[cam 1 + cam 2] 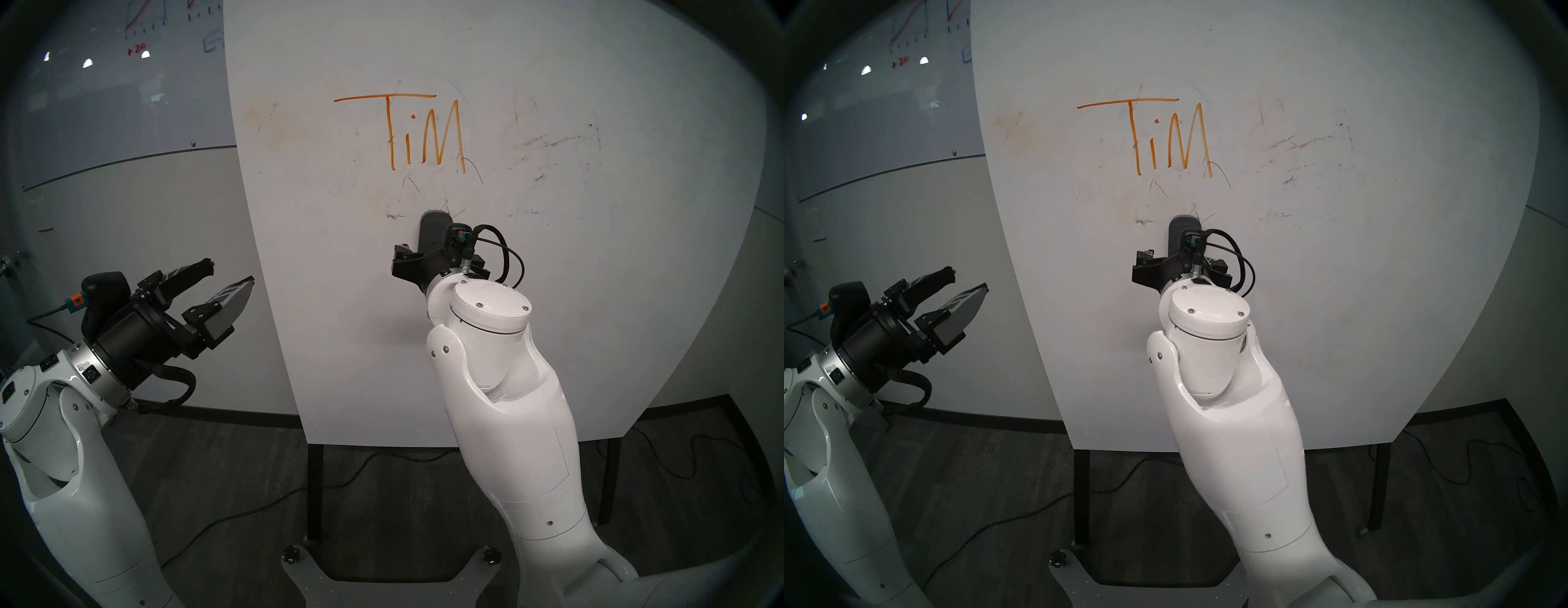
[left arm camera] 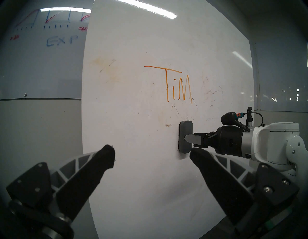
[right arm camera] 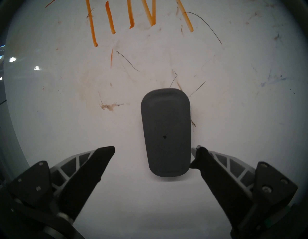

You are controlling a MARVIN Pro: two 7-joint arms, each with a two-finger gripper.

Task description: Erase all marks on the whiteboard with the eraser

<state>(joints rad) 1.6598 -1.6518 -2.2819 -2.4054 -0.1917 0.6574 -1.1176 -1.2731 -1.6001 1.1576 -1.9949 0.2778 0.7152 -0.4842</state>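
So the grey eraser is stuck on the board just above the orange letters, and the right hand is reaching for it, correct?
Not quite: the eraser sits below the orange letters, not above, as the head view shows. The open right hand is indeed reaching for it.

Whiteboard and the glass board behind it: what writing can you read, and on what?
"TiM": orange marker, on the whiteboard.
"EXP": blue, on the glass board.
"+20": red, same glass board, by the graphs.
A second red number there is cut off by the whiteboard; unreadable.
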